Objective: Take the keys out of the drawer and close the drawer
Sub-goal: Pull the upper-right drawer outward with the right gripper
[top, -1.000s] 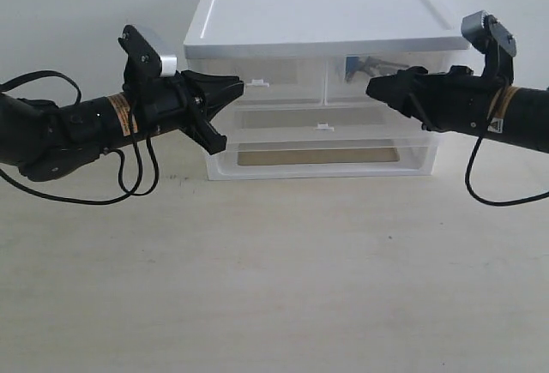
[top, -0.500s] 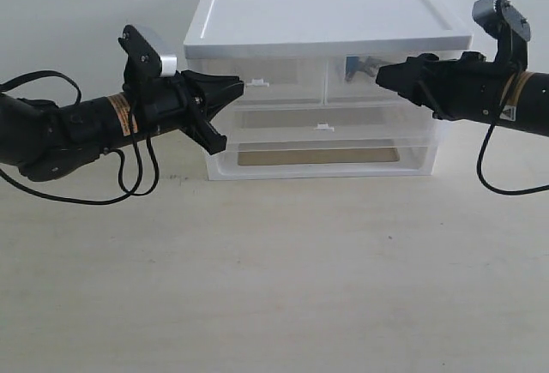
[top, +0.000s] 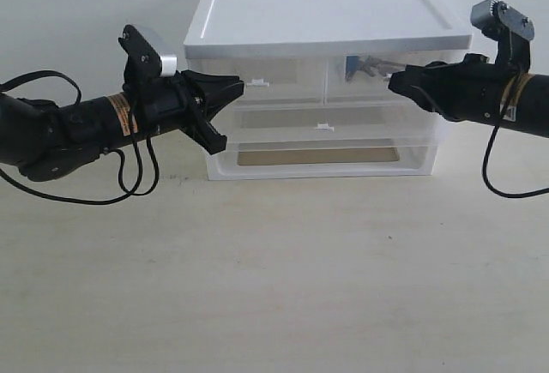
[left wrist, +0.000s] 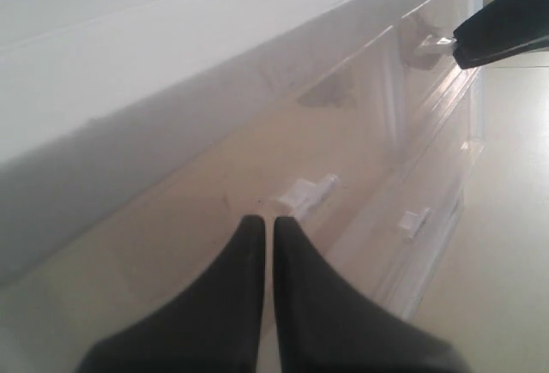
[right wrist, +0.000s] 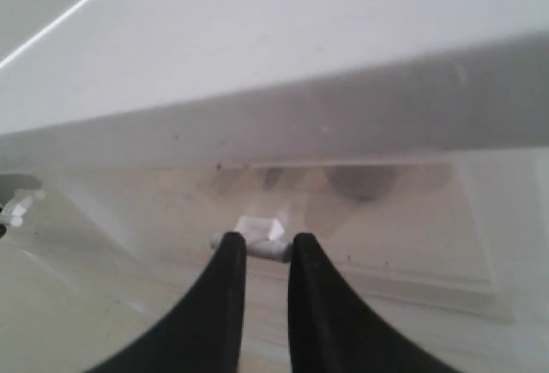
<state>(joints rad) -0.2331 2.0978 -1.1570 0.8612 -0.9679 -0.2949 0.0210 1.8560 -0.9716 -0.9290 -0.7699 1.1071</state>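
On the pale table (top: 274, 287), the white-topped organizer (top: 317, 13) is standing at the back edge. The keys (top: 364, 66) are lying inside the closed right-hand drawer (top: 377, 90), showing through its front just beside your right gripper (top: 393, 81). That gripper is holding its jaws narrowly apart at the drawer's tab handle (right wrist: 260, 229), while your left gripper (top: 238, 84) is hovering, fingers nearly together, at the twin drawer (top: 266, 69).

Translucent right-hand drawer (top: 377, 88) with white tab handle (right wrist: 260, 229), seated in top row of organizer (top: 317, 13). Keys (top: 367, 66) inside, blue fob and silver metal showing dimly through front.
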